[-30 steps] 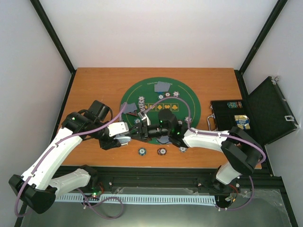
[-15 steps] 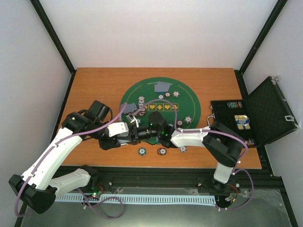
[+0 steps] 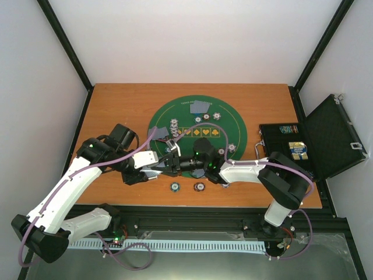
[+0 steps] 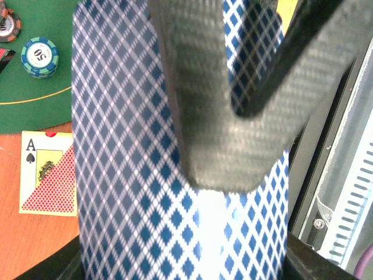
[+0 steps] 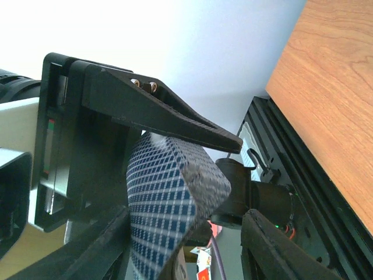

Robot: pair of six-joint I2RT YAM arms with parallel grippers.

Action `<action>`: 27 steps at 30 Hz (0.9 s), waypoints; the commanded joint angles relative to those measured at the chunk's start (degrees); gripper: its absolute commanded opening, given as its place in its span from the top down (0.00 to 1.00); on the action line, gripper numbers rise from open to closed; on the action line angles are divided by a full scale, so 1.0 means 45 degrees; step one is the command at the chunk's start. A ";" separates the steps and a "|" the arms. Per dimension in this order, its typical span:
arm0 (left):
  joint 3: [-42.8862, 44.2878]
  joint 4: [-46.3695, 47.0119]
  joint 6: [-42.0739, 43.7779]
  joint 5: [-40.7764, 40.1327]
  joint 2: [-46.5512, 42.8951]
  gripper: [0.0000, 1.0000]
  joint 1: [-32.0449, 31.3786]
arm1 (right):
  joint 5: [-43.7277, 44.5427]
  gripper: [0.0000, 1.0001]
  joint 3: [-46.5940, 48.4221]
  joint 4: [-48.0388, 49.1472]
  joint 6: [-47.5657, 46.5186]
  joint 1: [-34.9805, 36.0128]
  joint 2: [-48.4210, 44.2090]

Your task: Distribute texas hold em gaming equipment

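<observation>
A deck of blue-diamond-backed playing cards (image 4: pixel 134 175) fills the left wrist view, and my left gripper (image 4: pixel 186 259) is shut on it. In the top view this deck (image 3: pixel 150 171) sits at the mat's left edge, in the left gripper (image 3: pixel 152 169). My right gripper (image 3: pixel 167 163) meets it from the right. In the right wrist view the deck (image 5: pixel 166 198) stands between the right gripper's (image 5: pixel 180 245) fingers, which are apart, with a gap on the right side. Striped poker chips (image 3: pixel 174 186) lie in front of the green mat (image 3: pixel 233 125).
More chips (image 3: pixel 207 116) and grey-blue cards (image 3: pixel 201 107) lie on the mat. An ace of spades card (image 4: pixel 35 160) under a red triangular marker and a teal chip (image 4: pixel 39 56) lie left of the deck. The open black case (image 3: pixel 326 137) stands at the right edge.
The right gripper has stayed at the deck held by the left gripper, and its jaws have narrowed. The left arm has stayed in place.
</observation>
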 commanded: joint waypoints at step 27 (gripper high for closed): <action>0.0494 -0.0157 0.0320 0.0127 -0.0284 0.80 -0.0055 | 0.1094 0.97 0.0075 -0.8407 -0.3914 -0.2397 -0.4410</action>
